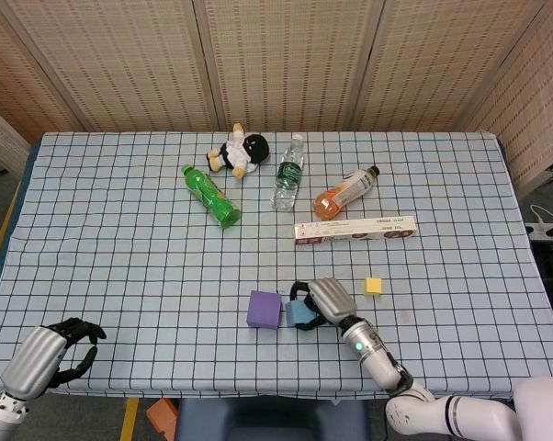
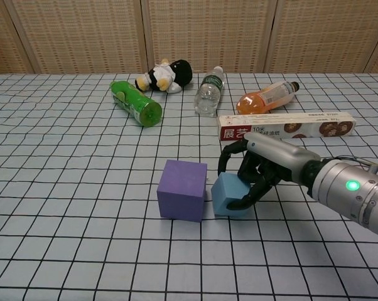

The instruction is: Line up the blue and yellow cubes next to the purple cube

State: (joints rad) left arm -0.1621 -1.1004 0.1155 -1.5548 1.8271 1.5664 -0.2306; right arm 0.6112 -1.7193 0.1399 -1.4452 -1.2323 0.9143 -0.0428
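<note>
The right robot hand [image 2: 252, 172] curls around the blue cube [image 2: 230, 195], gripping it just beside the purple cube [image 2: 183, 190], likely to line it up there; the yellow cube [image 1: 374, 286] sits apart, beyond the blue one. The left robot hand [image 1: 56, 354] is curled, empty

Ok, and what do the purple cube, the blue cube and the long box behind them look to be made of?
Purple cube: probably foam or matte plastic; flat colour, no shine, soft-looking edges. Blue cube, held by the right hand: the same dull matte look, likely the same material. Long box: printed cardboard, with sharp folded edges, a red label and food pictures on its side.
</note>
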